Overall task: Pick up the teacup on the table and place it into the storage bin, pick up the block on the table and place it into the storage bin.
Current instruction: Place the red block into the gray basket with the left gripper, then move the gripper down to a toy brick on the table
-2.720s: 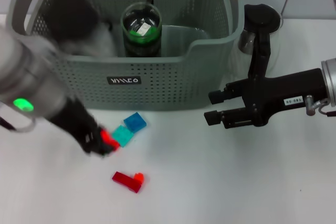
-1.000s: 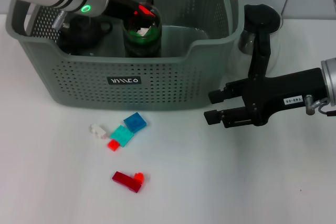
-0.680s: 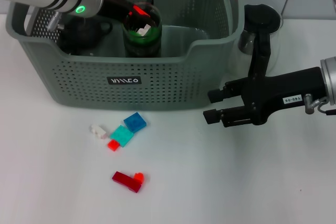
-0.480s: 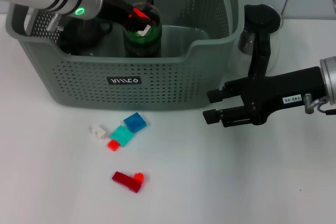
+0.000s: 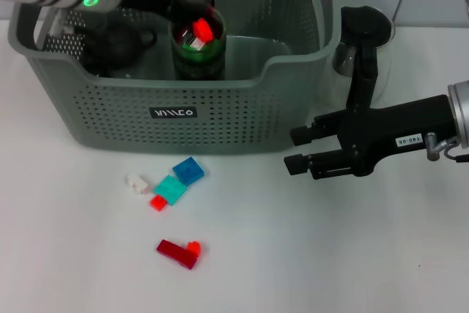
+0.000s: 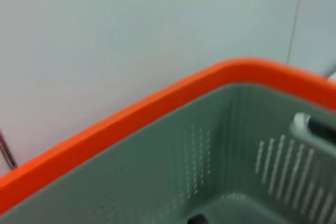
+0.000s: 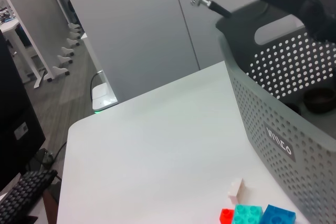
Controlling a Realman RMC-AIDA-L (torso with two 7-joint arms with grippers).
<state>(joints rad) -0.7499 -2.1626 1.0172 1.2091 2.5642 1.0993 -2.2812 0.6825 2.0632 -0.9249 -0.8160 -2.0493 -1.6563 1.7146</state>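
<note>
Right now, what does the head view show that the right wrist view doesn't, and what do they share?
Only the head view shows the left end effector over the dark green cup inside the storage bin, with a small red block in the cup, plus the right end effector open beside the bin and the dark red brick on the table.

Only the right wrist view shows the room beyond: floor and a keyboard.

Both show the bin's perforated front with its label, and the white, red, teal and blue bricks.
</note>
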